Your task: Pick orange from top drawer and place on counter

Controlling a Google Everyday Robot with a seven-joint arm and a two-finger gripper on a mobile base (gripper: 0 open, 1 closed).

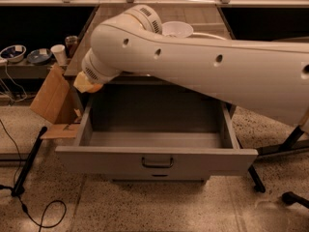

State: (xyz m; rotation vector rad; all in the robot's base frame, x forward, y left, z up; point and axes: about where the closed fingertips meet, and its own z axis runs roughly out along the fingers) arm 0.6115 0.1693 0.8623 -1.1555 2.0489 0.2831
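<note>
The top drawer (157,153) is pulled wide open, and its grey inside shows nothing in it. My gripper (87,83) hangs at the end of the big white arm, above the drawer's back left corner and level with the counter's left edge. It is shut on the orange (93,87), of which only a small yellow-orange patch shows under the wrist. The dark wood-grain counter (205,14) is mostly hidden behind the arm.
A white bowl (177,29) stands on the counter behind the arm. A cardboard box (53,98) leans left of the cabinet. Bowls (13,52) and a cup (59,53) sit on a low shelf at the far left. A black pole (29,161) and a cable (43,211) lie on the floor.
</note>
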